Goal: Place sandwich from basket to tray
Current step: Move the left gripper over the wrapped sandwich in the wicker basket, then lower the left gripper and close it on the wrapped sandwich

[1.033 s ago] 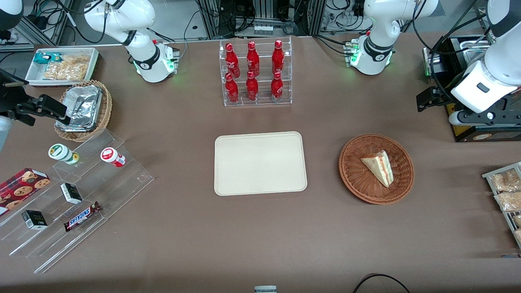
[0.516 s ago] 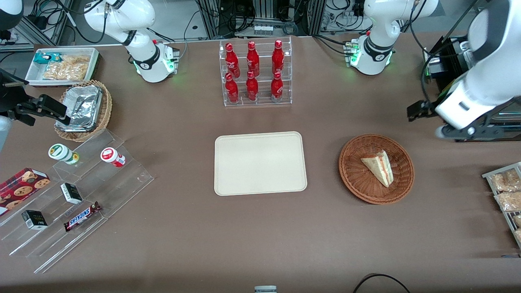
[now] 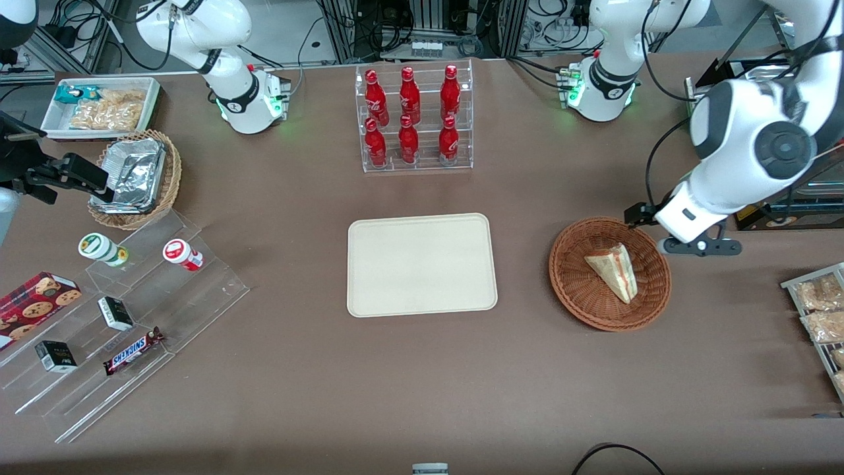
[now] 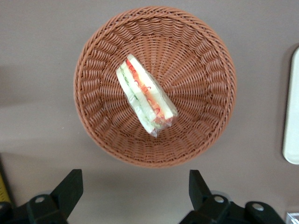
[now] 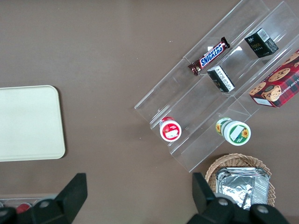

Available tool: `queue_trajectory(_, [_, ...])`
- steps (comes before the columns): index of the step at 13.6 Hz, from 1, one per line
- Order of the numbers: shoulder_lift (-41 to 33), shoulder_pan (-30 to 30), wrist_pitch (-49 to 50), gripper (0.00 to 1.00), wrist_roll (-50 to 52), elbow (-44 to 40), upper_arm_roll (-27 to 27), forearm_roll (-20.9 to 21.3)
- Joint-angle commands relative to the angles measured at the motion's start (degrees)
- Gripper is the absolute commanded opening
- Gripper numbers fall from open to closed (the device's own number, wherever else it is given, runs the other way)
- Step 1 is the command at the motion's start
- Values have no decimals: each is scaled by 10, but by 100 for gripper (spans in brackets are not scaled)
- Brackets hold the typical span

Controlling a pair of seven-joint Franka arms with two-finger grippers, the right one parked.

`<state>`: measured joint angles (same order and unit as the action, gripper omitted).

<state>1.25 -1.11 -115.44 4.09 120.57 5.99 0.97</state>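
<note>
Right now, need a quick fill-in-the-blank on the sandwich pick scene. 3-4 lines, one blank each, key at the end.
1. The sandwich lies in the ____.
2. The tray holds ____ items.
3. The gripper, above the basket's rim, has its fingers ____.
4. The rack standing farther from the front camera than the tray holds ____ red bottles.

Missing words: basket; no; open; six

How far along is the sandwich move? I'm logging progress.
Nothing is delivered yet: the sandwich lies in the basket and the tray is bare. In hand: the gripper hovers open above the basket's edge. Left: descend, grasp, carry, release.
</note>
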Motion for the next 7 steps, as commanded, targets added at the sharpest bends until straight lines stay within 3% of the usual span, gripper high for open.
queue_trajectory(1, [-20,1,-71,100,26,62,1,-2])
queue_trajectory(7, [16,-4,-170,100,189,86,2,-1])
